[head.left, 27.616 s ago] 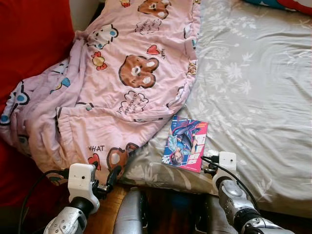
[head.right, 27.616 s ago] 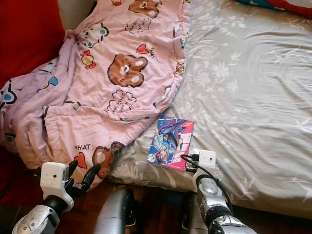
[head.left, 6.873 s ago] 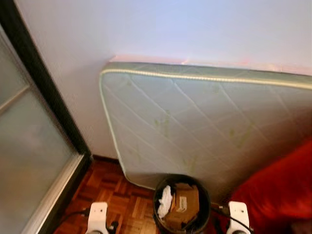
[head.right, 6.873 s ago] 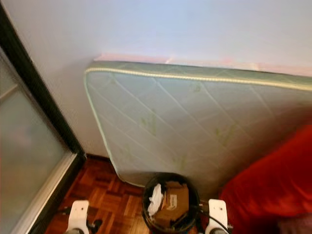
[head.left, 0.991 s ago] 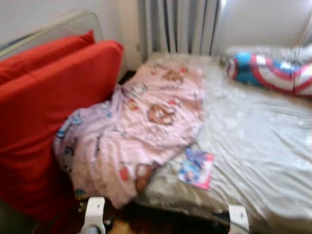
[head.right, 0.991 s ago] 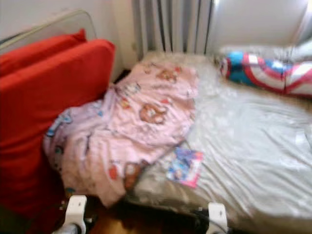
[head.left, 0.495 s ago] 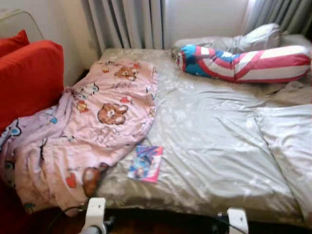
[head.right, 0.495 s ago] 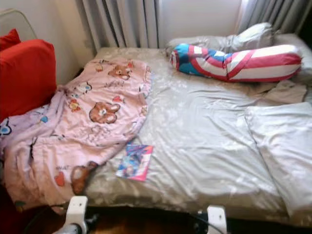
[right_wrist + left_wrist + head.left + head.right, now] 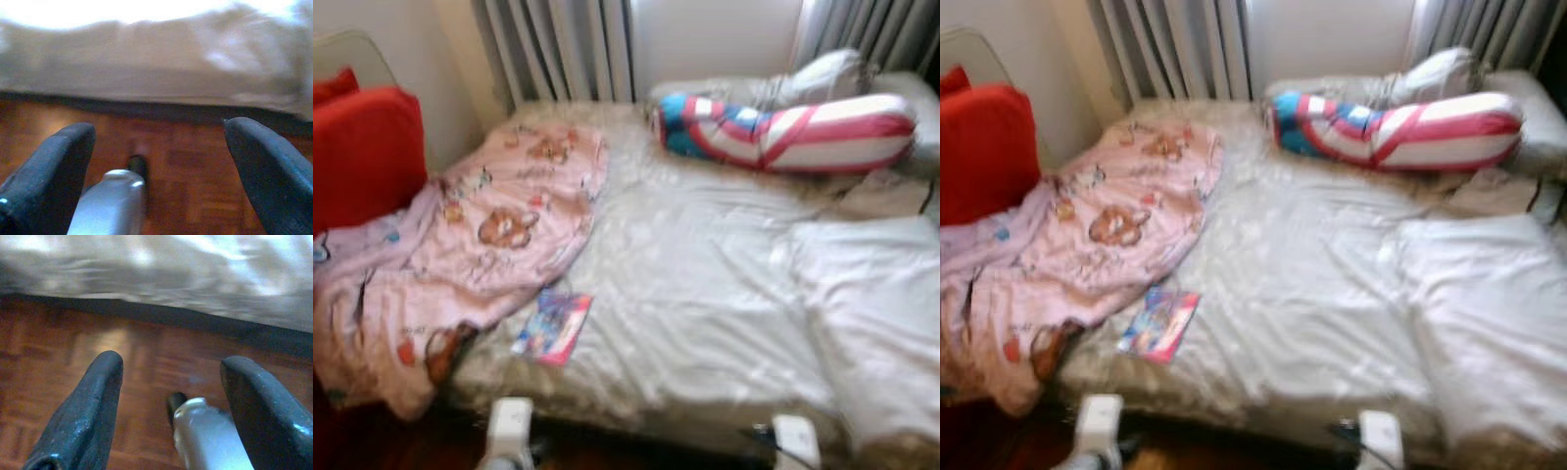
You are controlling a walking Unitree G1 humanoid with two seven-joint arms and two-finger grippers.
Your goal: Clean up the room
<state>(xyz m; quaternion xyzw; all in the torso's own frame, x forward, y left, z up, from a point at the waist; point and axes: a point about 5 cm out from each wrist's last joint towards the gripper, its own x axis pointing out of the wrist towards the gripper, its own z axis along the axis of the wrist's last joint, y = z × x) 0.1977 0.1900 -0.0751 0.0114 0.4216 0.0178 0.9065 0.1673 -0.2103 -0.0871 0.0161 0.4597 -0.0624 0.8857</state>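
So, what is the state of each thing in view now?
Blanket: crumpled, hanging off the bed's left edge.
Booklet: flat on the sheet, closed.
Bolster: lying across the head of the bed.
Curtains: drawn.
Left gripper: fingers open, empty.
Right gripper: fingers open, empty.

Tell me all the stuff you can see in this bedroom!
bed: one, grey sheet, middle of the room.
blanket: one, pink with bears, left side of the bed, hanging off its edge.
book: one, blue and pink cover, on the bed beside the blanket.
bolster: one, red, white and blue, across the head of the bed.
pillows: more than one, pale grey, right side of the bed.
cushion: red, left of the bed.
curtains: grey, behind the bed.
floor: brown wood, below the bed edge.
left gripper: open, high over the floor.
right gripper: open, high over the floor.
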